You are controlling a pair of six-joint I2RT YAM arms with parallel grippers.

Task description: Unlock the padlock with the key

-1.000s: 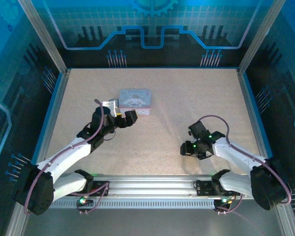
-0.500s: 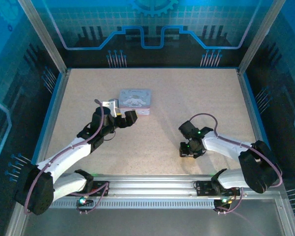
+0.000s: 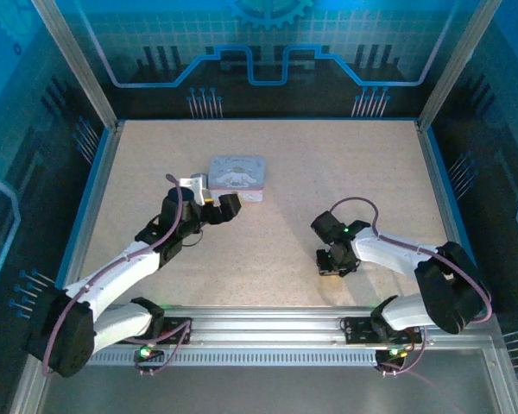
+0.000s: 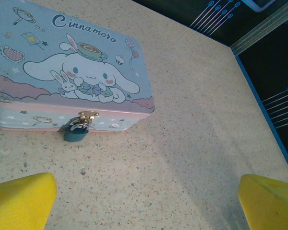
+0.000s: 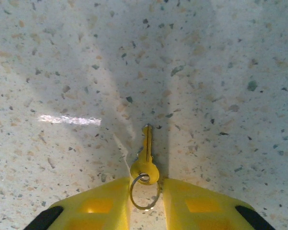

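A box is set on the tabletop, at 11 o'clock from its centre as seen from overhead. A padlock is hung on the box's near wall, at 6 o'clock. The left gripper is held near the box, at its 7 o'clock. At 4 o'clock from centre, well apart, a key is laid flat, blade toward 12 o'clock, its head between the fingertips of the right gripper.

top camera looks down from 6 o'clock toward 12. both wrist cameras sit close above the same tabletop.
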